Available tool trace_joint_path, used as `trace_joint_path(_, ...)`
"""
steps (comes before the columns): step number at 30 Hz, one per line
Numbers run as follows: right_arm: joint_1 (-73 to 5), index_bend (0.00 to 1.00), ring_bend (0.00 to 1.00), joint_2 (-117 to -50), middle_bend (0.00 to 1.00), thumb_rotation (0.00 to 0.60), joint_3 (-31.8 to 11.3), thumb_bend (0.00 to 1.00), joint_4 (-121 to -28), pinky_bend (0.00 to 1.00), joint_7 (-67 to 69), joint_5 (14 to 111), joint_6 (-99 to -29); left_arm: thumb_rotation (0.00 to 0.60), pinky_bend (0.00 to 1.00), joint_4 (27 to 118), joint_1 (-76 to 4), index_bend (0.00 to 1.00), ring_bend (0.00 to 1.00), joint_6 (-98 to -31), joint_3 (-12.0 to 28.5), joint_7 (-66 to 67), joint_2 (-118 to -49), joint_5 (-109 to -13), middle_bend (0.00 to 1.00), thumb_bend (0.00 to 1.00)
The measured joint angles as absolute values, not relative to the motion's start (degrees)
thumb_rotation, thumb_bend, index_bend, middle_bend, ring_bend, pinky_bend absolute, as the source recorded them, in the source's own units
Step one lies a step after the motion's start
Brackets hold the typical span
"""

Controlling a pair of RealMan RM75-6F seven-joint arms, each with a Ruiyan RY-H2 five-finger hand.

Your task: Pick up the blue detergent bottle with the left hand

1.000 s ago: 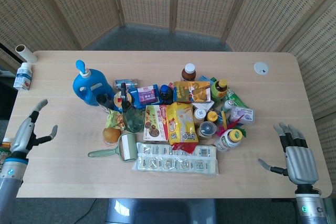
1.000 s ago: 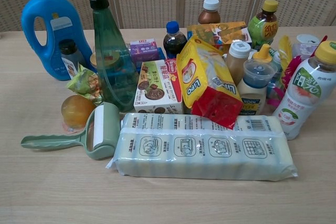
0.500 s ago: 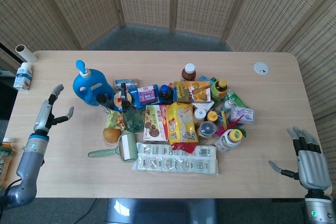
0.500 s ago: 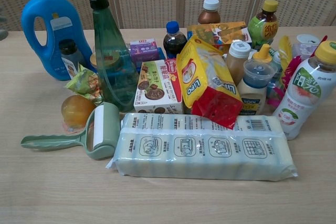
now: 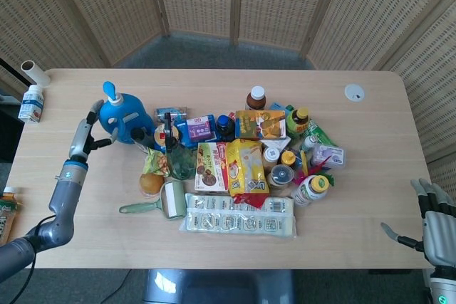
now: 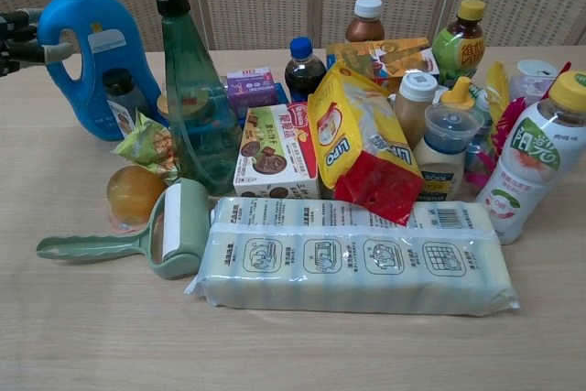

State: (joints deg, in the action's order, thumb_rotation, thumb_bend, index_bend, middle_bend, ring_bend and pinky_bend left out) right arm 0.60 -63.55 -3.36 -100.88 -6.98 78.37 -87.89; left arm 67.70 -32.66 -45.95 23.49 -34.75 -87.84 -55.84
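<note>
The blue detergent bottle [image 5: 122,117] with a blue pump top stands upright at the left end of the pile; the chest view shows the same bottle [image 6: 96,52] at the top left. My left hand [image 5: 87,134] is just left of the bottle, fingers spread and holding nothing; its fingertips [image 6: 23,36] reach the bottle's handle side at the frame's left edge. Whether they touch the bottle is unclear. My right hand [image 5: 436,220] hovers open off the table's front right corner, far from everything.
A green spray bottle [image 6: 190,98], a small dark bottle [image 6: 121,98] and a snack bag [image 6: 151,146] crowd the detergent's right and front. Several drinks, boxes and packets fill the middle. A white bottle [image 5: 30,103] and a roll [image 5: 35,72] lie at the table's far left corner.
My left hand has travelled right and away from me, from the table's left edge up to the blue bottle. My right hand has drawn back toward the front right corner.
</note>
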Motion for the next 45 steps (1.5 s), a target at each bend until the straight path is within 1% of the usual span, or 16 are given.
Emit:
trace_joint_path(1, 0.78, 0.00, 0.00, -63.42, 0.00, 0.393, -3.31, 0.15, -101.03, 0.00, -6.87, 78.32, -87.94, 0.600, 0.10, 66.47, -33.18, 0.12, 0.19, -45.72, 23.65, -34.69, -88.86, -55.65, 0.06, 0.46)
trace_joint_path(2, 0.87, 0.00, 0.00, -63.30, 0.00, 0.392, -3.26, 0.15, -101.12, 0.00, -6.83, 78.34, -87.95, 0.600, 0.18, 65.56, -33.52, 0.20, 0.31, -45.66, 23.76, -34.60, -89.67, -55.47, 0.15, 0.46)
trace_joint_path(3, 0.95, 0.00, 0.00, -63.18, 0.00, 0.390, -3.22, 0.15, -101.19, 0.00, -6.83, 78.41, -87.98, 0.600, 0.26, 64.68, -33.82, 0.27, 0.40, -45.70, 23.89, -34.47, -90.49, -55.27, 0.25, 0.47)
trace_joint_path(5, 1.14, 0.00, 0.00, -62.99, 0.00, 0.392, -3.22, 0.15, -101.36, 0.00, -6.84, 78.51, -88.16, 0.600, 0.42, 62.86, -34.28, 0.43, 0.63, -46.33, 24.29, -34.17, -92.24, -54.77, 0.54, 0.47)
trace_joint_path(6, 1.20, 0.00, 0.00, -62.92, 0.00, 0.394, -3.26, 0.15, -101.43, 0.00, -6.84, 78.54, -88.25, 0.600, 0.49, 62.26, -34.38, 0.49, 0.71, -46.83, 24.48, -34.06, -92.81, -54.57, 0.63, 0.48)
trace_joint_path(7, 1.25, 0.00, 0.00, -62.83, 0.00, 0.392, -3.35, 0.15, -101.51, 0.00, -6.82, 78.61, -88.37, 0.600, 0.53, 61.62, -34.42, 0.53, 0.75, -47.60, 24.72, -33.94, -93.40, -54.37, 0.68, 0.48)
trace_joint_path(8, 1.28, 0.00, 0.00, -62.77, 0.00, 0.392, -3.41, 0.15, -101.57, 0.00, -6.82, 78.66, -88.41, 0.600, 0.60, 61.30, -34.39, 0.58, 0.81, -48.23, 24.89, -33.87, -93.75, -54.27, 0.74, 0.49)
trace_joint_path(11, 1.19, 0.00, 0.00, -62.76, 0.00, 0.392, -3.57, 0.15, -101.63, 0.00, -6.82, 78.84, -88.30, 0.600, 0.69, 60.92, -33.89, 0.66, 0.88, -50.58, 25.50, -34.05, -94.47, -54.21, 0.82, 0.49)
trace_joint_path(14, 0.90, 0.00, 0.00, -62.96, 0.00, 0.390, -3.68, 0.15, -101.67, 0.00, -6.82, 78.99, -87.82, 0.600, 0.71, 61.70, -32.71, 0.67, 0.90, -52.92, 26.02, -35.24, -94.25, -54.99, 0.84, 0.49)
trace_joint_path(18, 0.37, 0.00, 0.00, -63.41, 0.00, 0.391, -3.90, 0.15, -101.52, 0.00, -6.79, 79.30, -87.18, 0.600, 0.71, 65.02, -30.79, 0.67, 0.90, -55.72, 26.47, -36.68, -92.21, -56.64, 0.84, 0.49)
trace_joint_path(23, -0.26, 0.00, 0.00, -63.92, 0.00, 0.387, -4.15, 0.15, -101.20, 0.00, -6.56, 79.72, -86.42, 0.600, 0.71, 72.23, -27.98, 0.66, 0.89, -58.65, 27.59, -38.96, -87.53, -58.63, 0.84, 0.49)
trace_joint_path(27, -0.53, 0.00, 0.00, -64.25, 0.00, 0.392, -4.17, 0.15, -100.82, 0.00, -6.18, 80.15, -86.08, 0.600, 0.70, 79.41, -25.77, 0.66, 0.89, -60.89, 29.38, -40.90, -82.65, -59.79, 0.84, 0.48)
trace_joint_path(33, -0.36, 0.00, 0.00, -64.60, 0.00, 0.390, -3.98, 0.15, -99.93, 0.00, -4.79, 80.97, -86.37, 0.600, 0.70, 90.99, -22.94, 0.65, 0.89, -64.86, 33.79, -42.35, -74.49, -60.96, 0.83, 0.48)
trace_joint_path(37, 0.08, 0.00, 0.00, -64.92, 0.00, 0.390, -3.70, 0.15, -98.76, 0.00, -3.27, 81.40, -86.78, 0.600, 0.70, 98.49, -21.15, 0.65, 0.89, -67.36, 37.55, -43.07, -68.86, -61.17, 0.83, 0.47)
trace_joint_path(43, 0.17, 0.00, 0.00, -66.07, 0.00, 0.392, -3.48, 0.15, -97.00, 0.00, -1.67, 81.89, -86.57, 0.600, 0.69, 106.59, -19.00, 0.65, 0.89, -69.05, 42.65, -44.46, -61.33, -59.96, 0.83, 0.47)
trace_joint_path(45, -0.03, 0.00, 0.00, -66.51, 0.00, 0.392, -3.48, 0.15, -96.65, 0.00, -1.50, 82.01, -86.26, 0.600, 0.69, 108.10, -18.70, 0.65, 0.89, -69.29, 43.42, -44.34, -59.87, -59.41, 0.83, 0.47)
